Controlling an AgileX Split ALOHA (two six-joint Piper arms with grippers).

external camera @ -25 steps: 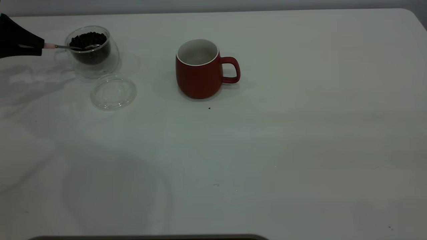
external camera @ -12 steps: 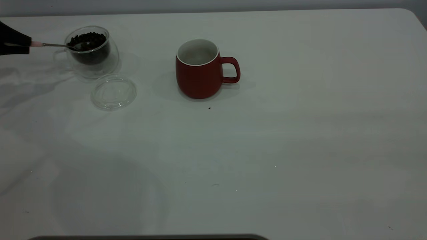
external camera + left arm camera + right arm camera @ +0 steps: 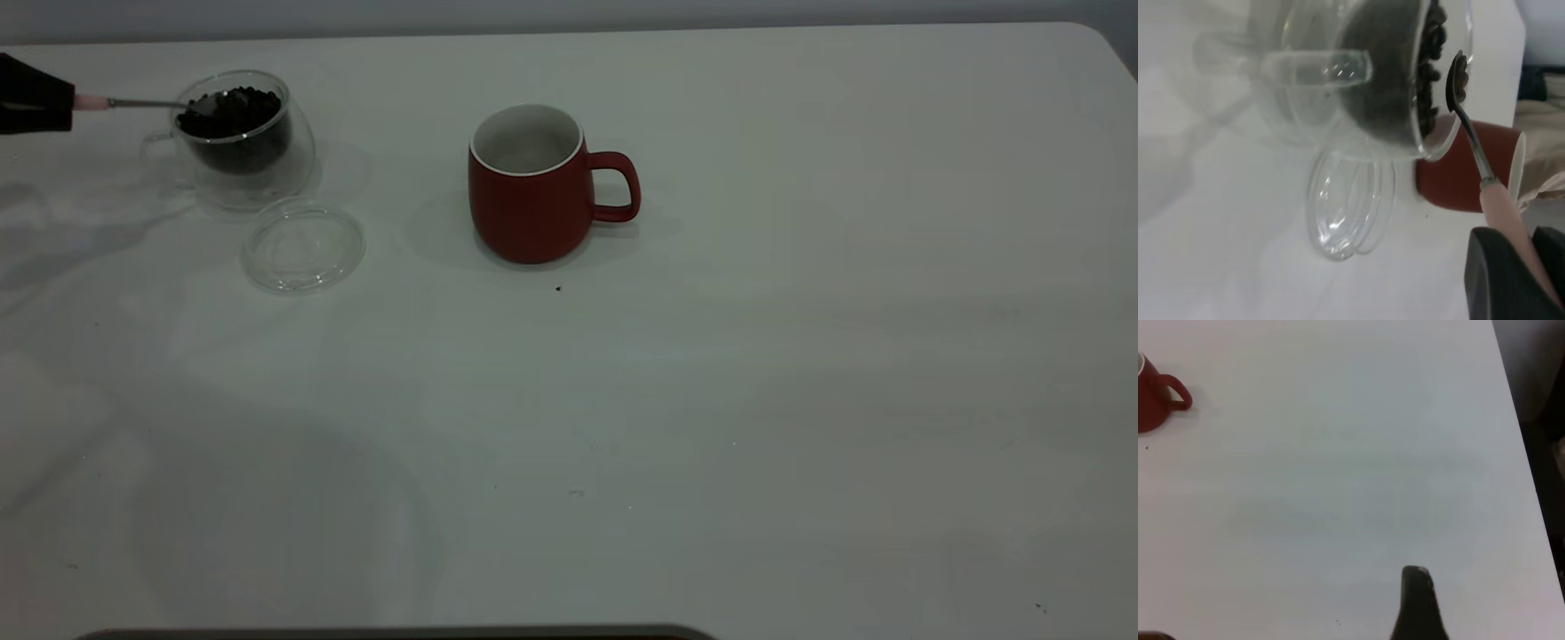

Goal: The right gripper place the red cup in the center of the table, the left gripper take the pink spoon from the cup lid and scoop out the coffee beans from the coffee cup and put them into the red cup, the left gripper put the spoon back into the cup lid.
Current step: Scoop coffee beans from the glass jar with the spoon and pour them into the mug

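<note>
My left gripper [image 3: 64, 103] at the table's far left is shut on the pink spoon's handle [image 3: 92, 102]. The spoon's metal bowl [image 3: 206, 104] is at the near-left rim of the clear coffee cup [image 3: 267, 169], just above the coffee beans [image 3: 240, 111]. In the left wrist view the left gripper [image 3: 1518, 253] grips the pink spoon [image 3: 1503, 210], and its bowl [image 3: 1458, 80] stands beside the beans [image 3: 1431, 67]. The empty cup lid [image 3: 304, 246] lies in front of the coffee cup. The red cup [image 3: 532, 191] stands upright mid-table with its handle to the right. One right gripper finger [image 3: 1418, 603] shows over bare table.
The white table [image 3: 800, 356] has a small dark speck [image 3: 558, 288] just in front of the red cup. The red cup also shows far off in the right wrist view [image 3: 1155, 397]. The table's right edge [image 3: 1521, 453] runs near the right gripper.
My left gripper has drawn back to the left and risen a little. The spoon's bowl has come from the middle of the beans up to the cup's left rim.
</note>
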